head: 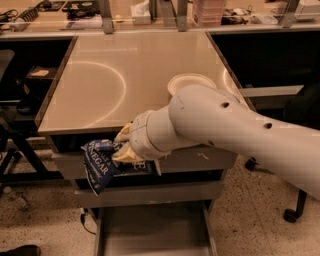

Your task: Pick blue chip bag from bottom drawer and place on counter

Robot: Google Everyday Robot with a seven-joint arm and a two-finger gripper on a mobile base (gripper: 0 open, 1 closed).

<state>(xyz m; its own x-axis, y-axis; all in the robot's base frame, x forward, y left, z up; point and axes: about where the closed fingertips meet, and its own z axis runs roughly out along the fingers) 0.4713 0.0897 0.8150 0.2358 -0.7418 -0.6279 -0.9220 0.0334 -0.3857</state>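
Observation:
The blue chip bag [99, 165] is dark navy with white lettering and hangs in the air in front of the cabinet's upper drawer front, just below the counter's front edge. My gripper [121, 148] is shut on the bag's right side, its tan fingers [123, 134] pinching the crinkled top. My big white arm comes in from the right across the cabinet front. The bottom drawer [150, 232] is pulled open below, its flat grey floor showing. The counter [100, 80] is a glossy beige top with faint arc marks, above and behind the bag.
A white bowl [186, 81] sits on the counter's right side, partly hidden by my arm. Two grey drawer fronts [210, 159] are behind the bag. A cluttered bench with metal posts [106, 15] runs along the back. A chair caster [290, 215] stands at right.

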